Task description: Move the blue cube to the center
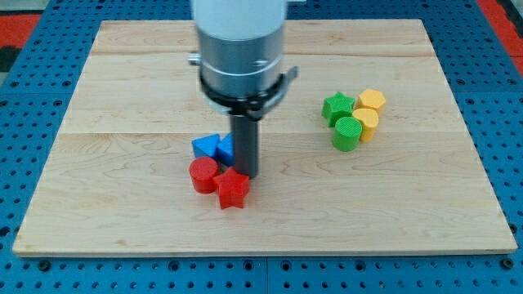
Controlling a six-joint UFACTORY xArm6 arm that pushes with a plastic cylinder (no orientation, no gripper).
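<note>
Red star (233,189) lies nearest you, touching the red cylinder (203,174); the blue cube (225,148) sits at its twelve o'clock, half hidden behind your tip (248,175). There are no jaws, only a rod, so nudge the cube toward three o'clock, clear of the blue triangle (206,147).

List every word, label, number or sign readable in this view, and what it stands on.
None: no text shows on the wooden board, the blue cube, the other blocks, the arm's grey housing, or my tip, which sits at the cube's right side.
</note>
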